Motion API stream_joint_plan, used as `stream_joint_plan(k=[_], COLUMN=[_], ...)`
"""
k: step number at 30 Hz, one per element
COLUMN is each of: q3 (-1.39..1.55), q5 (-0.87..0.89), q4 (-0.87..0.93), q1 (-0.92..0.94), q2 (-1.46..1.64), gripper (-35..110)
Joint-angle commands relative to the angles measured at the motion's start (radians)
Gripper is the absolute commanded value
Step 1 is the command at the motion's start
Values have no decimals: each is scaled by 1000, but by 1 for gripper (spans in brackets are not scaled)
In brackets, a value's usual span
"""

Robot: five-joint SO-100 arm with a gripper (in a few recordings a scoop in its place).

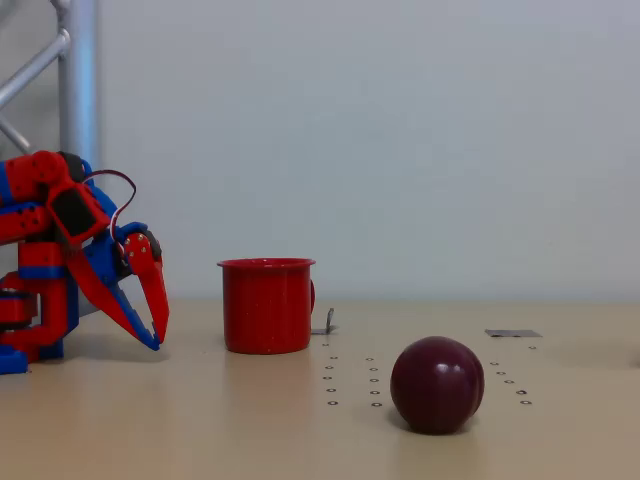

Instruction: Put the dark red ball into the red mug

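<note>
Backdrop: plain pale wall behind a smooth tan table (200, 430).
Red mug (266, 305): glossy cylinder with rolled rim, upright mid-table.
Dark red ball (437, 385): shiny smooth sphere, right of mug, apart.
End effector (157, 335): pointed plastic fingers nearly together, empty, left of mug.

Even, soft, bright light in the fixed view.
The dark red ball (437, 384) carries a faint sheen and a weak shadow on the desk (200, 430); the whole picture is slightly soft and grainy.
</note>
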Motion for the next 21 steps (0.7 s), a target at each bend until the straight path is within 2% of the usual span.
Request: stream_joint_plan(k=[1, 7, 21], q3=[17, 17, 18], q5=[-14, -12, -55], q4=[-2, -2, -25], q1=[-14, -14, 17], q2=[75, 75, 75], gripper=[3, -2, -2])
